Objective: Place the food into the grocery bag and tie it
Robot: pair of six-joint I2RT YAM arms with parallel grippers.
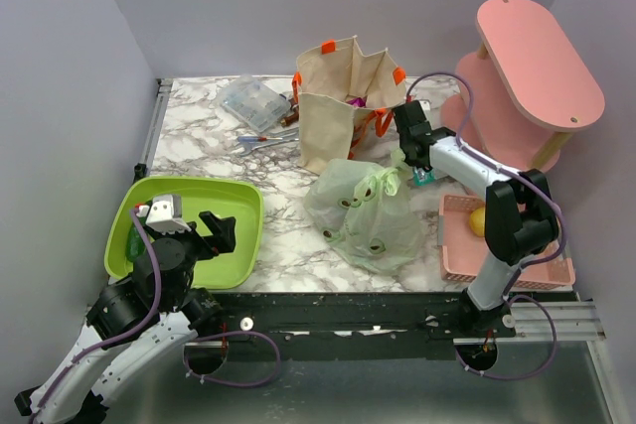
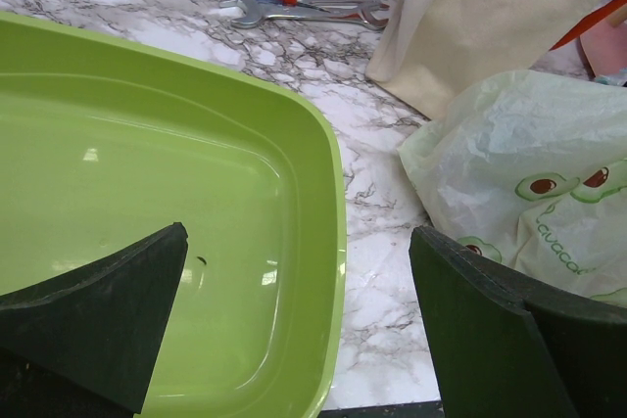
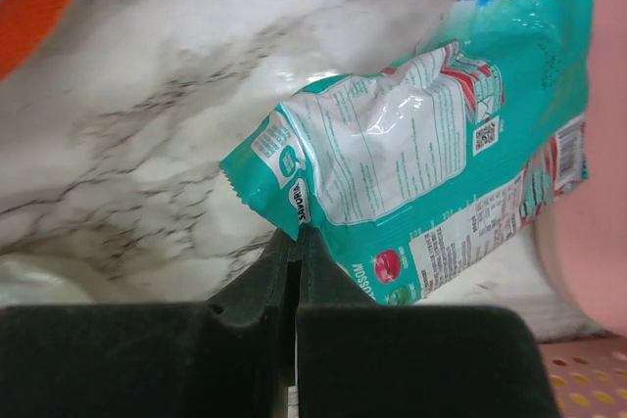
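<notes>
teal snack packet (image 3: 421, 163) pinched by its edge in my right claw (image 3: 296, 242), fingers together on it — the green bag (image 1: 363, 211) sits just to its left, nearer this arm; my left claw (image 2: 299, 237) gapes over the tray (image 2: 118, 144), well apart.
</notes>
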